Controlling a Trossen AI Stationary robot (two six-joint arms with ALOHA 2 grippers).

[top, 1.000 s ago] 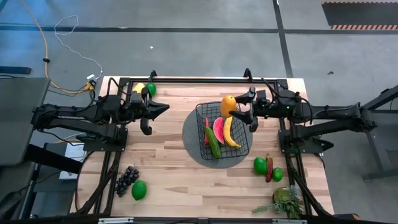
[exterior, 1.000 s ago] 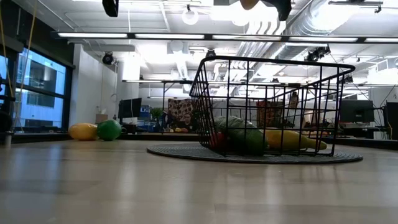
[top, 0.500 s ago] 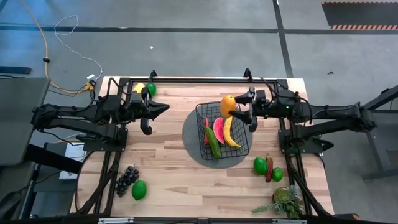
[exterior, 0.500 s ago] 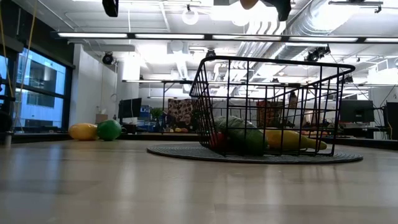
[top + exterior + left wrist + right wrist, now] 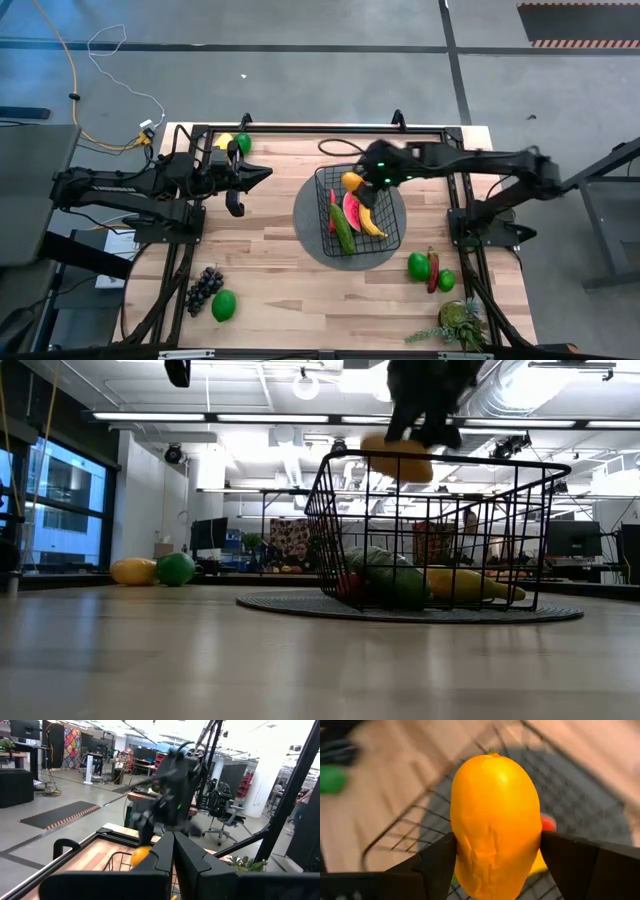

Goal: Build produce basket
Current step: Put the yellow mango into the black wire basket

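The black wire-mesh basket [image 5: 358,210] sits on a dark grey round mat [image 5: 310,232] a little right of the frame's centre in the high view. Inside it lie a watermelon slice [image 5: 351,208], a yellow banana [image 5: 369,216], a cucumber [image 5: 343,233] and a red chili [image 5: 332,205].

Over the basket's upper rim hangs an orange-yellow mango [image 5: 351,181], gripped between the two fingers of the right hand [image 5: 362,180]; the wrist view shows a finger [image 5: 437,862] pressed to each flank of the fruit, with the mesh and mat below. In the low view the mango [image 5: 398,460] is level with the basket's top edge.

The left hand [image 5: 262,174] is closed and empty, held above the wooden surface [image 5: 270,260] in the upper left part of the board, well apart from the basket.

At the surface's upper left edge lie a yellow fruit [image 5: 223,141] and a green round fruit [image 5: 243,142]. In the lower left are purple grapes [image 5: 204,288] just beside another green fruit [image 5: 224,304]. To the lower right of the mat lie two green fruits [image 5: 418,265] [image 5: 446,280] with a red chili [image 5: 432,270] between them, and a pineapple with green leaves lies in the lower right corner.
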